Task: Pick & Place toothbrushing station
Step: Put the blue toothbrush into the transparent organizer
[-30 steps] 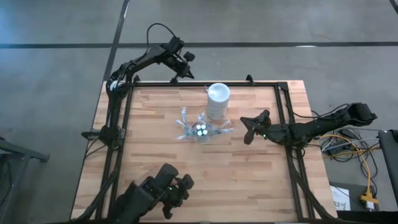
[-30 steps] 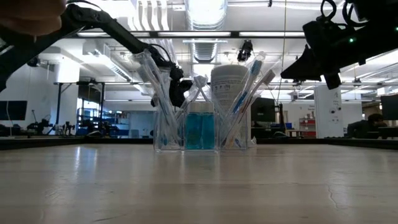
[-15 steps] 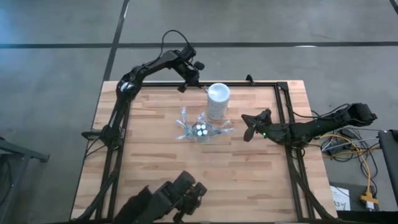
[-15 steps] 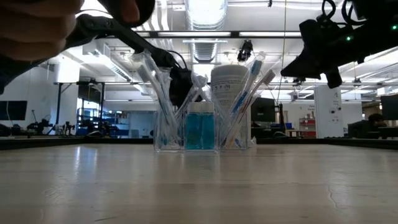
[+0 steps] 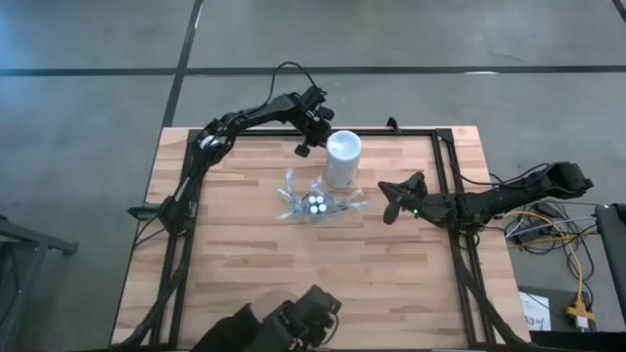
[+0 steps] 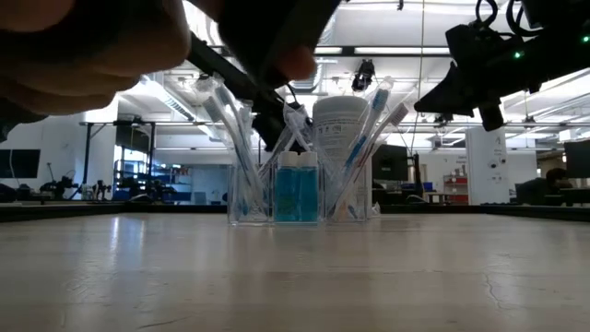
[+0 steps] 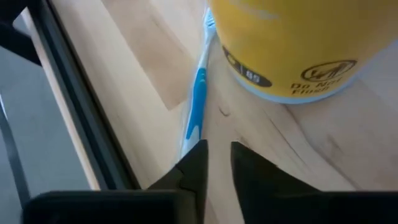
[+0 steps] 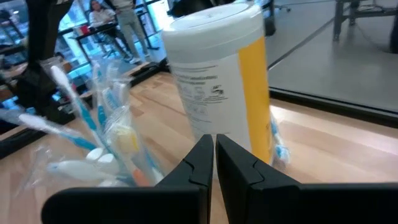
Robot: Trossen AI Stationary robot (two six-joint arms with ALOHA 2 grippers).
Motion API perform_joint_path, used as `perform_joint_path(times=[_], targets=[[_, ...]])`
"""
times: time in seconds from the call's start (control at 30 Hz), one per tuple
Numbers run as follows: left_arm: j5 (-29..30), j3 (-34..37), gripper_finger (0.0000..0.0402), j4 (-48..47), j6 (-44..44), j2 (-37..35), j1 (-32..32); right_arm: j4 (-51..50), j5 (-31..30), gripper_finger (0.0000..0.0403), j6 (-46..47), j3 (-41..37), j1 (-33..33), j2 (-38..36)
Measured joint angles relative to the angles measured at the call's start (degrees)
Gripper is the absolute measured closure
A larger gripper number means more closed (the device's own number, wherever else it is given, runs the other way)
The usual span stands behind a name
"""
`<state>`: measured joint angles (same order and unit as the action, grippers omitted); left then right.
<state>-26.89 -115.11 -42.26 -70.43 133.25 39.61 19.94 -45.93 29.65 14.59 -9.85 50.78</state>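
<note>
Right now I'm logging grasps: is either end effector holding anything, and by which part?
Nothing is held. The left end effector hovers beside the white wipes canister; the right end effector waits right of the toothbrushes. Both look nearly closed, empty.

A wooden butcher-block tabletop with a black metal frame along its edges stands on a grey concrete floor crossed by dark lines. Beyond the tabletop's far edge lies a large open workshop with white walls, ceiling ducts, bright strip lights, desks and dark monitors.
</note>
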Motion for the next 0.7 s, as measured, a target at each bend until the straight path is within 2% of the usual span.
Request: perform_joint_path(times=[0.13,0.43,0.53,0.7], targets=[[0.7,0.0,0.0283,0.6,-1.2,0.0,-0.3,0.0,1.2,0.0385,0.2,0.0,0.0,0.0],[8.1,0.0,0.0157,2.5,-7.3,1.9,-0.7,0.0,3.4,0.0385,3.7,0.0,0.0,0.0],[9.0,-0.1,0.0140,3.0,-8.4,3.0,-0.8,0.1,4.4,0.0385,4.4,0.1,0.0,0.0],[9.4,-1.3,0.0141,2.8,-9.7,4.7,-0.8,0.1,4.4,0.0385,4.6,0.1,0.0,0.0]])
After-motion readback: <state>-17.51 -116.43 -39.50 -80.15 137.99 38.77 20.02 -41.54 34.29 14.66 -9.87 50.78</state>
